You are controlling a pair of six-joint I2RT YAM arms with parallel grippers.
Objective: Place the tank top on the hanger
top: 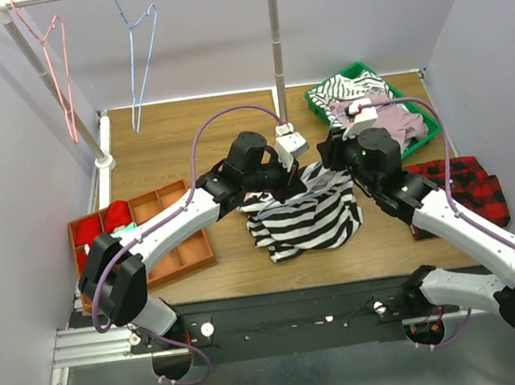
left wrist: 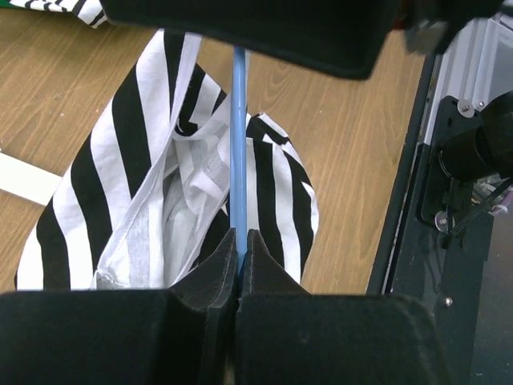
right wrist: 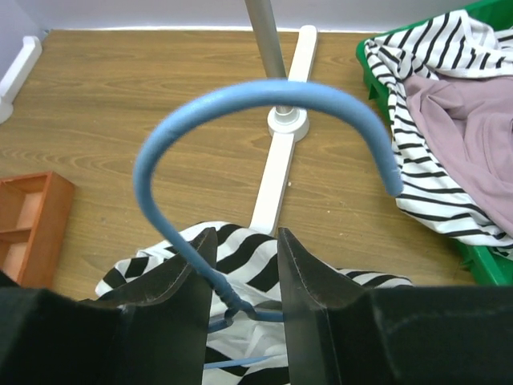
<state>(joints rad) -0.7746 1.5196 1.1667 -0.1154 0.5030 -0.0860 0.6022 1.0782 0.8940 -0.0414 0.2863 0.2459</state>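
- The two arms reach from the bottom edge of the top view toward the middle of the wooden table (top: 166, 138).
- At lower left stands an orange-red tray with compartments (top: 194, 247), with red items in its left cells.
- The soft black-and-white striped tank top (top: 303, 215) lies bunched on the table at frame centre, between the two wrists. The thin blue wire hanger (left wrist: 238, 144) is held over it.
- The left end effector (left wrist: 240, 241) is pressed together on a straight run of the hanger, its two black fingers meeting around the wire. The striped cloth (left wrist: 136, 160) drapes just beyond it, on both sides of the wire.
- The right end effector (right wrist: 244, 234) has its fingers apart. The hanger's twisted neck sits between them, close against the finger on the left of that view. The hook (right wrist: 264, 87) arches up above them, and the tank top (right wrist: 240, 249) shows between the fingers.
- To the right lies a red-and-black plaid cloth (top: 468, 185), apart from the tank top.
- At upper right sits a green plastic bin (top: 355, 71). It holds a pale pink garment (top: 394, 119) and another striped cloth (top: 334, 89).
- A grey rack post (top: 274, 31) rises behind the end effectors from a white foot (right wrist: 276, 168).
- At upper left, a pink-red wire hanger (top: 70, 103) and a second light-blue wire hanger (top: 132, 76) hang from the rail.
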